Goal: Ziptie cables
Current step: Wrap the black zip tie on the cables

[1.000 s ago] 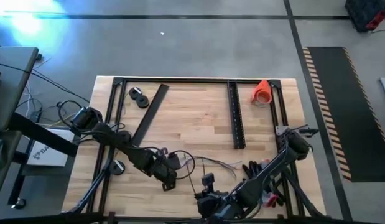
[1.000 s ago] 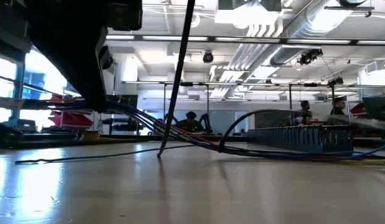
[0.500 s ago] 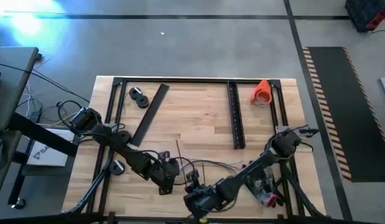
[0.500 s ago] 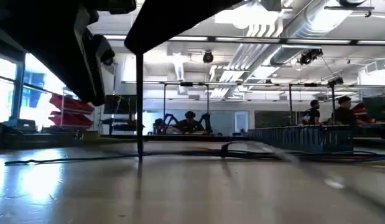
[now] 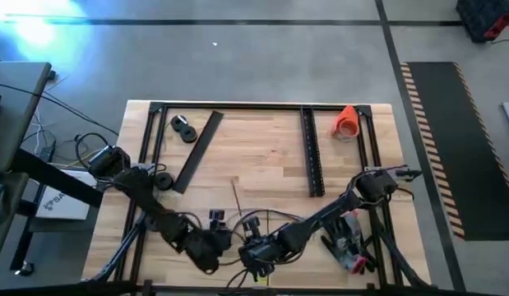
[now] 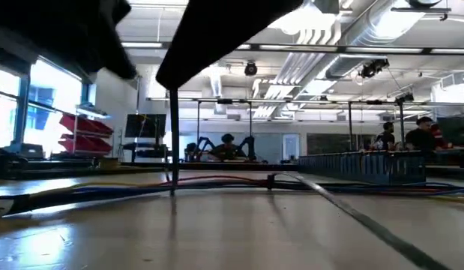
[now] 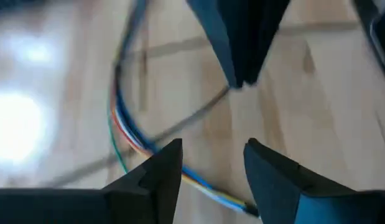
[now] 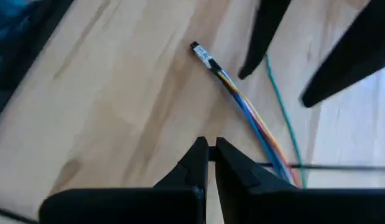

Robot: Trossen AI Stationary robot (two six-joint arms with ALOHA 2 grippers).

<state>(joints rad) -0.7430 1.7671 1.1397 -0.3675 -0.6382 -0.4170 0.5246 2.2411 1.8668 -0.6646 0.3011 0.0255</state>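
Note:
The cables (image 8: pixel 242 99) are a thin bunch of blue, orange and white wires with a loose green one, lying on the wooden table (image 5: pixel 262 140). They also show in the high view as cables (image 5: pixel 279 219). My left gripper (image 7: pixel 211 165) stands open just over the bunch (image 7: pixel 127 127), one finger on either side. Whether it touches the bunch I cannot tell. My right gripper (image 8: pixel 209 149) is close beside it, near the table's front edge, shut on a thin black zip tie (image 6: pixel 172 142). In the high view the grippers nearly meet: left gripper (image 5: pixel 211 247), right gripper (image 5: pixel 252 251). My right gripper pinches the thin zip tie between its fingertips. In the left wrist view the strip (image 7: pixel 220 96) leaves the fingertip and runs off across the wood. In the low view it stands about upright below the arm, its lower end (image 6: pixel 172 190) at the table top.
Two long black perforated strips (image 5: pixel 198 152) (image 5: pixel 312 152) lie farther back. An orange cone-like object (image 5: pixel 346 122) and black discs (image 5: pixel 184 127) sit at the far edge. What looks like a pair of dark gloves with red parts (image 5: pixel 350 251) lies at the front right. A black frame (image 5: pixel 262 105) borders the table. People (image 6: pixel 423 135) stand beyond.
My right gripper has gone toward the table's left, close to my left gripper, which has drawn back toward the near edge. The zip tie, slanted a second ago, now stands upright. The cable bunch that rose toward my left arm now lies low along the table.

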